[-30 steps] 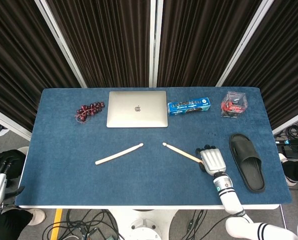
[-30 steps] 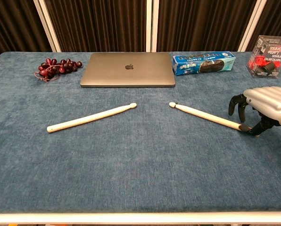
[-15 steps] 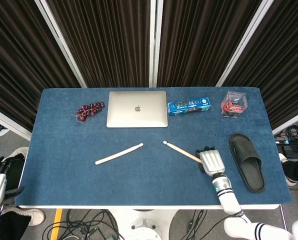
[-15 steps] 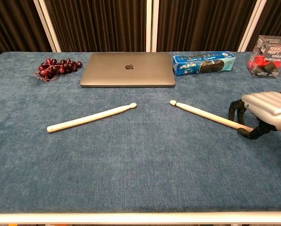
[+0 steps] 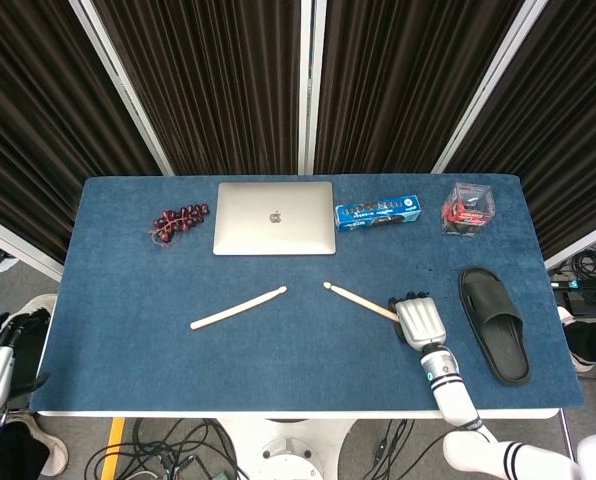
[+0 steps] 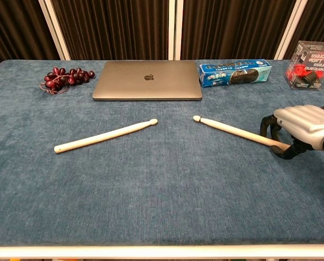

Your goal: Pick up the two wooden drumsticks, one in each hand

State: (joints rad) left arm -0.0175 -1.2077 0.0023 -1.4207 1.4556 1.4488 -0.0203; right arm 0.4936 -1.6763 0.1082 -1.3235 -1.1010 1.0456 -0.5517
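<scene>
Right hand (image 5: 419, 321) at lower right of head view, fingers curled down around butt end of right drumstick (image 5: 360, 301); chest view shows dark fingers (image 6: 270, 125) wrapping the stick end, so it's gripping it. Stick runs up-left from the hand, tip near frame centre; can't tell if shaft is off the table (image 5: 128, 330) yet. Left drumstick (image 5: 237, 308) lies flat on the table, left of centre, tip pointing up-right toward the other stick's tip, the two tips near each other but apart. Nothing touching it.

Left hand (image 5: 0, 350) at lower left edge of head view, off the table edge, well apart from left drumstick; dark fingers seem spread, nothing in them. Not visible in chest view.

Other stuff along top of table, head view: grapes (image 5: 180, 221) upper left, closed laptop (image 5: 274, 217) centre, blue biscuit box (image 5: 378, 213) just right of it, clear box (image 5: 467, 208) w/ red item upper right. Black slipper (image 5: 494, 322) at right edge, near right hand, not touching.
</scene>
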